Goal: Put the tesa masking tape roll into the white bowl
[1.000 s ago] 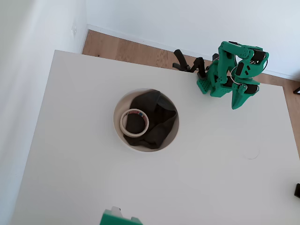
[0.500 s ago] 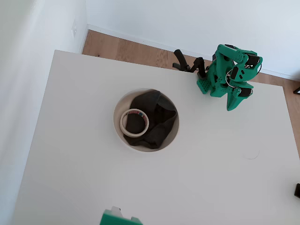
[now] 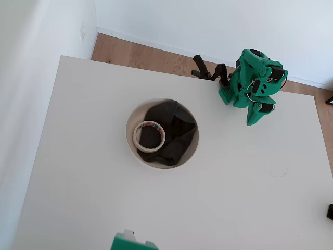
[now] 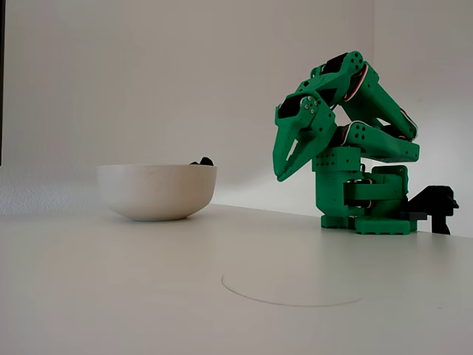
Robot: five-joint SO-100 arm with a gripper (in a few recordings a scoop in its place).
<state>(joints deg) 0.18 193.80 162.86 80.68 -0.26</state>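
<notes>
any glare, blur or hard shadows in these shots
Overhead view: even, soft light, sharp; the tape roll reads clearly on the dark cloth in the white bowl. Fixed view: bright wall behind, bowl softly shaded, gripper crisp, near tabletop slightly blurred.

White bowl (image 4: 157,191) left, green folded arm (image 4: 355,174) right, pincer (image 4: 279,176) closed

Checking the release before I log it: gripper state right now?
Gripper: shut and empty, folded back near the arm's base, well clear of the white bowl. The tesa masking tape roll lies inside the bowl.
</notes>
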